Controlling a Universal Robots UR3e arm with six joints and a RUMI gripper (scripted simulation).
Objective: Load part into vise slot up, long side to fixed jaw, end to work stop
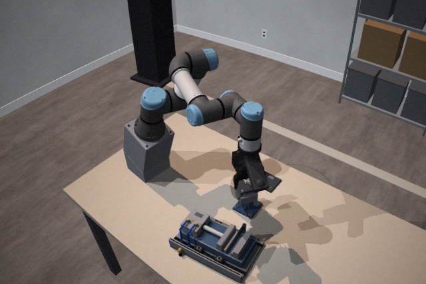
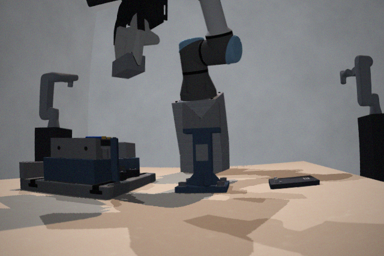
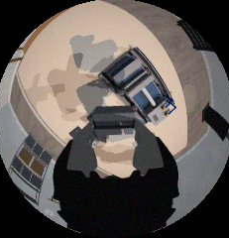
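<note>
My gripper (image 2: 131, 56) (image 3: 114, 119) is shut on the part, a grey block (image 2: 128, 68) (image 3: 114, 118) held across the fingertips. In the exterior view it hangs high above the table, between the vise and the V-block stand. I cannot tell which way the milled slot faces. The vise (image 1: 237, 256) (image 2: 75, 171) stands open, with nothing between the fixed jaw (image 1: 241, 245) (image 2: 71, 149) and the moving jaw (image 1: 227, 237). The V-block stand (image 1: 252, 210) (image 2: 202, 169) is partly hidden by the gripper in the top view.
The dark infeed plate (image 1: 274, 182) (image 2: 294, 181) lies beyond the V-block stand, with nothing on it. A dark blue post (image 1: 243, 228) (image 2: 114, 160) rises beside the vise jaws. Blue air hoses and the cylinder block (image 1: 198, 222) are at the vise's other end.
</note>
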